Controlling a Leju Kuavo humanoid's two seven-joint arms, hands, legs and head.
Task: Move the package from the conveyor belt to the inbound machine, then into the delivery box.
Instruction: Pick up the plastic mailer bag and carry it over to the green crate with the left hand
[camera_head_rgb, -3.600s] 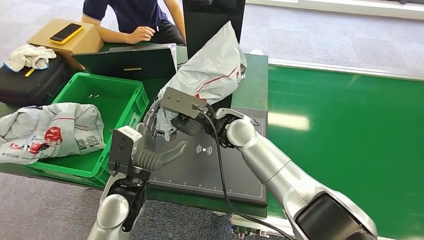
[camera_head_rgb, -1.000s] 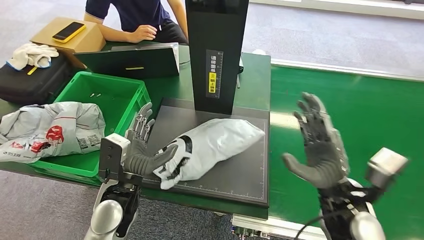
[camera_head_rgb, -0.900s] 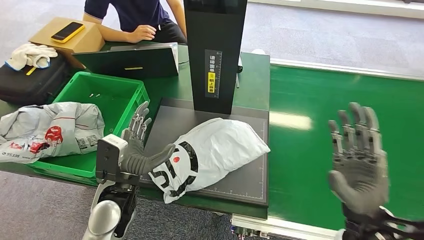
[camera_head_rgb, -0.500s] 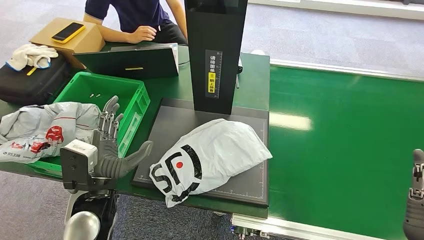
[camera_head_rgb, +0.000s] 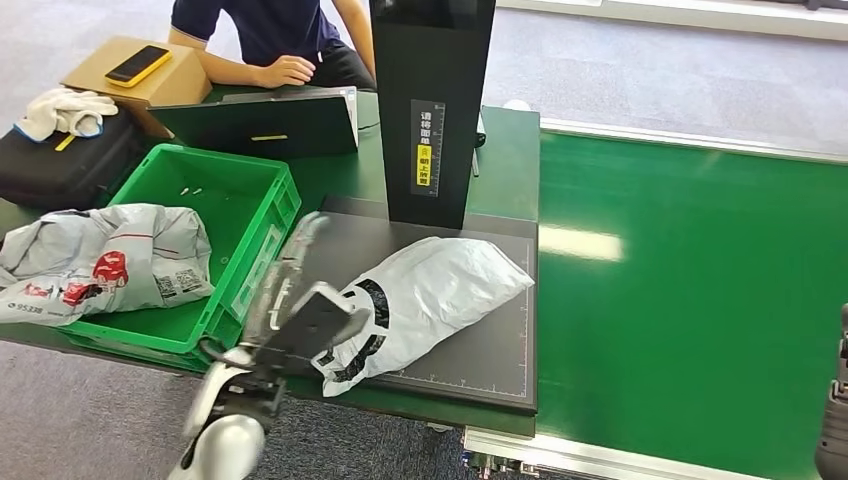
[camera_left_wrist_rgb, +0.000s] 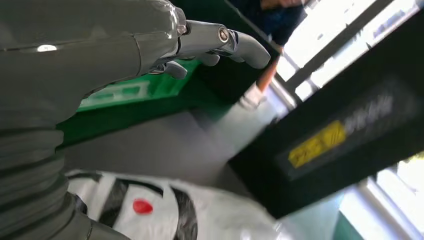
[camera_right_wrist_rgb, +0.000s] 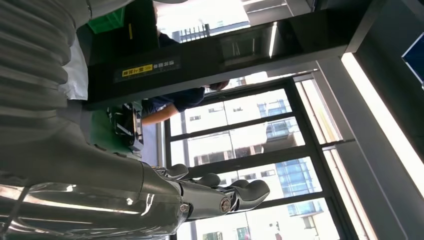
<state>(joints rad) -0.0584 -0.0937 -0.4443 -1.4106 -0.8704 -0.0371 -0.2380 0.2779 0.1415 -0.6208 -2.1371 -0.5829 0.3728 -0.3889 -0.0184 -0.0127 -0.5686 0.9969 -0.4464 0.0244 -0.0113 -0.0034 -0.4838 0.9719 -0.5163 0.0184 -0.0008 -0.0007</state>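
Observation:
The package (camera_head_rgb: 440, 295), a white plastic mailer with a black logo, lies flat on the black scan plate (camera_head_rgb: 480, 355) of the inbound machine, in front of its black tower (camera_head_rgb: 430, 110). My left hand (camera_head_rgb: 290, 285) hovers at the package's left end, fingers stretched out and holding nothing. In the left wrist view that hand (camera_left_wrist_rgb: 150, 40) spreads above the package (camera_left_wrist_rgb: 150, 210). The green delivery box (camera_head_rgb: 215, 200) stands just left of the plate. My right hand (camera_head_rgb: 835, 430) hangs at the lower right edge, and in the right wrist view its fingers (camera_right_wrist_rgb: 220, 195) are straight and hold nothing.
A grey mailer (camera_head_rgb: 100, 260) drapes over the green box's front left corner. The green conveyor belt (camera_head_rgb: 690, 280) runs along the right. A person (camera_head_rgb: 270, 40) sits behind the table by a dark panel (camera_head_rgb: 260, 125), a cardboard box (camera_head_rgb: 140, 75) with a phone, and a black case (camera_head_rgb: 60, 165).
My left hand has swung right, from beside the green box to the package's left end. The package looks slightly narrower. My right hand has dropped lower at the picture's edge.

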